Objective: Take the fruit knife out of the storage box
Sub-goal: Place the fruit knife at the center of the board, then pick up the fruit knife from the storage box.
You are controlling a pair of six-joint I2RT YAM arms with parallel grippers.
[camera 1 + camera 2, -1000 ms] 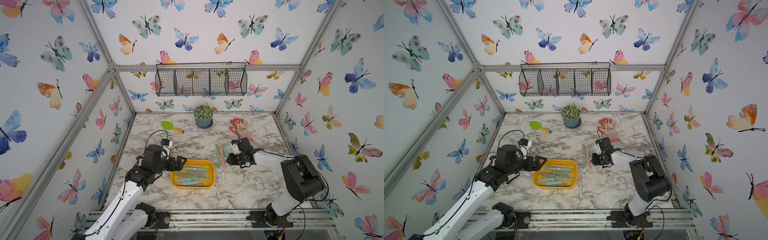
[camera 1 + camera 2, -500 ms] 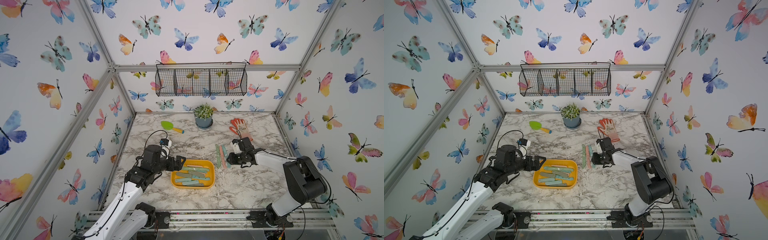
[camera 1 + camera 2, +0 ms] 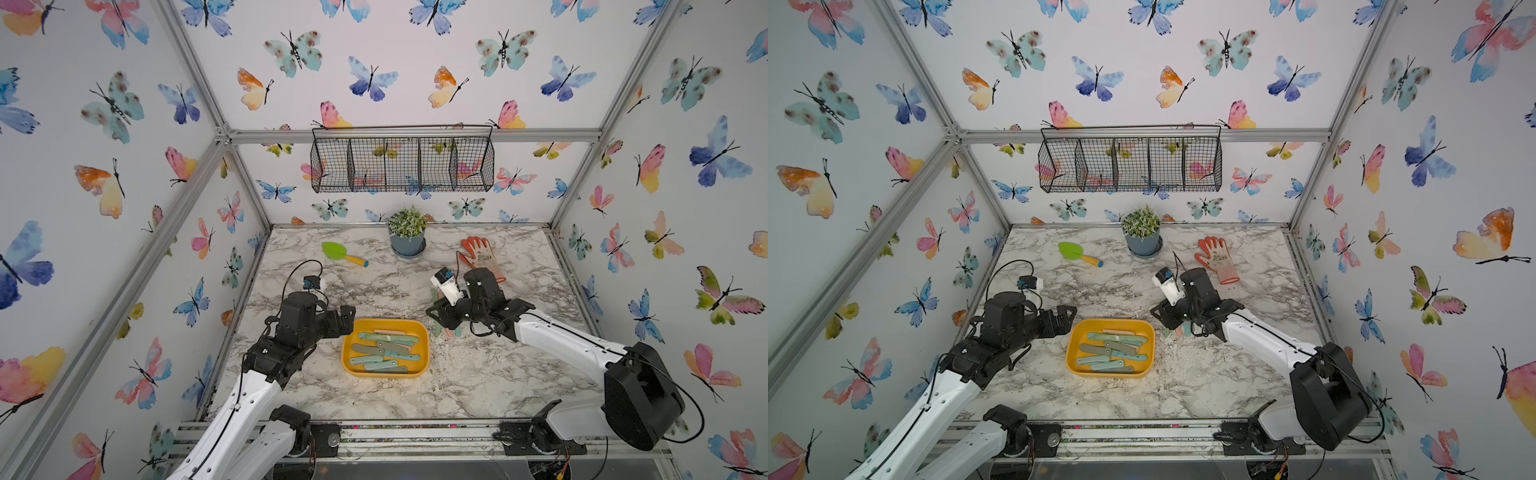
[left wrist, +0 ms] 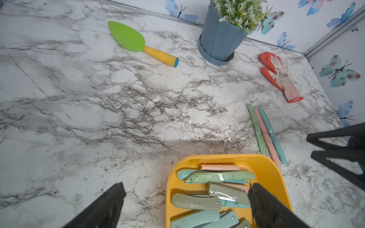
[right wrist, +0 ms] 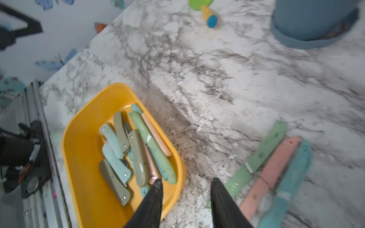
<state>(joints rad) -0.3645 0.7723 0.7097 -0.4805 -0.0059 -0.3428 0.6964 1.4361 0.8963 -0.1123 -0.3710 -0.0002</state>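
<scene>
Right gripper (image 5: 186, 182) hangs with its two black fingers (image 5: 152, 205) parted and nothing between them, over the strip of marble table (image 5: 217, 79) that separates the storage box (image 5: 83, 138) from a row of three sheathed knives. Those three lie on the table just beside the box's right end, side by side and touching: a green knife (image 5: 262, 152) nearest the box, then a pink knife (image 5: 276, 163), then a teal knife (image 5: 296, 171). In both top views the gripper (image 3: 440, 318) covers most of this row. More fruit knives (image 4: 237, 175) are piled inside the yellow-orange box (image 3: 382, 373), some in sheaths and some folded shut, overlapping one another. At the box's other end the left gripper (image 4: 186, 186) is spread wide and empty, one finger above the bare table and the other above the box; in a top view it (image 3: 347, 320) sits close to the far left corner. Well behind, near the back wall, lie a green trowel (image 3: 336, 250), a potted plant (image 3: 407, 241) and an orange glove (image 3: 1217, 257), with a wire basket (image 3: 403, 166) hung above them.
</scene>
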